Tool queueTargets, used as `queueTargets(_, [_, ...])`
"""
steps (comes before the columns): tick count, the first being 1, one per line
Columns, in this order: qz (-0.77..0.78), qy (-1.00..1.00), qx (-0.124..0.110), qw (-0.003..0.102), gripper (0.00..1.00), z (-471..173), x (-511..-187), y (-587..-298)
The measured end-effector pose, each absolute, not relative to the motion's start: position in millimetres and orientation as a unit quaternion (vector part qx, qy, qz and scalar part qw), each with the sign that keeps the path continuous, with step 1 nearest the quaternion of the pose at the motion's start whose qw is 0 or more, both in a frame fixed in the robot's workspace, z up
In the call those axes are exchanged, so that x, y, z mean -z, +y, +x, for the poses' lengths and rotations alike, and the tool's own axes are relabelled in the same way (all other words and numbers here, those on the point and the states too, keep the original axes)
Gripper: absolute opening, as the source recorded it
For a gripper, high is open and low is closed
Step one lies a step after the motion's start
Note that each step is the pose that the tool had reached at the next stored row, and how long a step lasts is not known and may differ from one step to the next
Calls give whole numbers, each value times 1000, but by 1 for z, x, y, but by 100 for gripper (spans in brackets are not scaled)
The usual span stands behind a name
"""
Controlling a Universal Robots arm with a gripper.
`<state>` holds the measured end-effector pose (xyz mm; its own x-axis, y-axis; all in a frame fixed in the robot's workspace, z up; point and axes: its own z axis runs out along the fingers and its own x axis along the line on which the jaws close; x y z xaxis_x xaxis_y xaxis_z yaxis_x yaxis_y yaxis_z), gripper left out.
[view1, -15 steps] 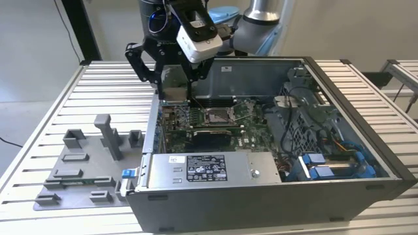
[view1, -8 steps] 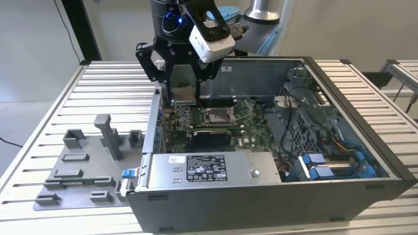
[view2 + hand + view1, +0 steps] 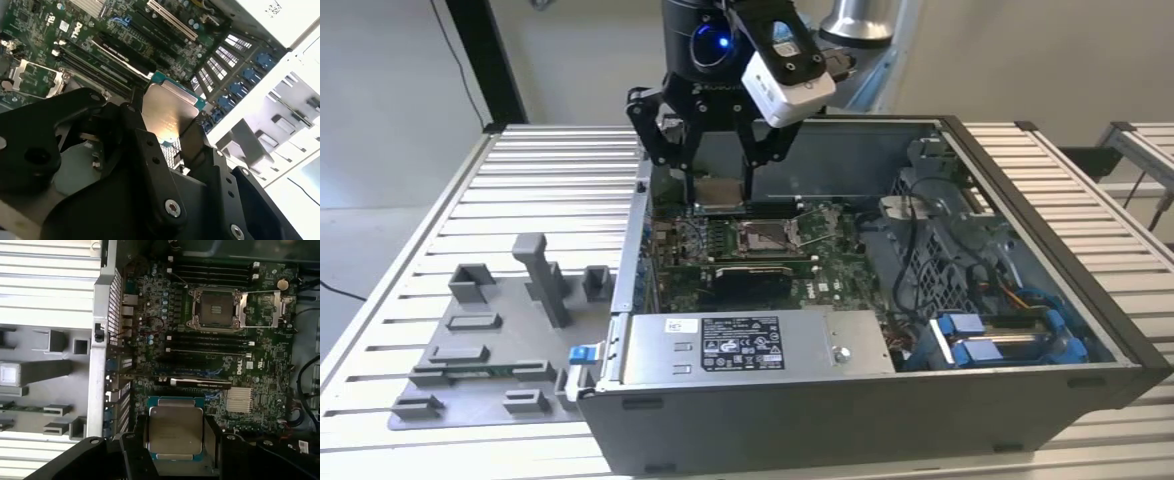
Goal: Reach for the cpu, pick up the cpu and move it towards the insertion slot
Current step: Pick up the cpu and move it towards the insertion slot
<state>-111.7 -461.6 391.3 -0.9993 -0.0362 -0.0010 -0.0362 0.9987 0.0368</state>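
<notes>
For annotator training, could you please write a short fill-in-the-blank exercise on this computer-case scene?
1. The gripper is shut on the cpu, held over the green ____.
2. The insertion slot is ____, with no chip in it.
3. In the exterior view, the grey fixture lies outside the computer case, on that view's ____.
Missing words: motherboard; empty; left.
</notes>
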Motion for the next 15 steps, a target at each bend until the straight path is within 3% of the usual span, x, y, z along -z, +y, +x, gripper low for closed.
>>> queueTargets(15, [-18,1000,-18,0,0,-70,-391,-462])
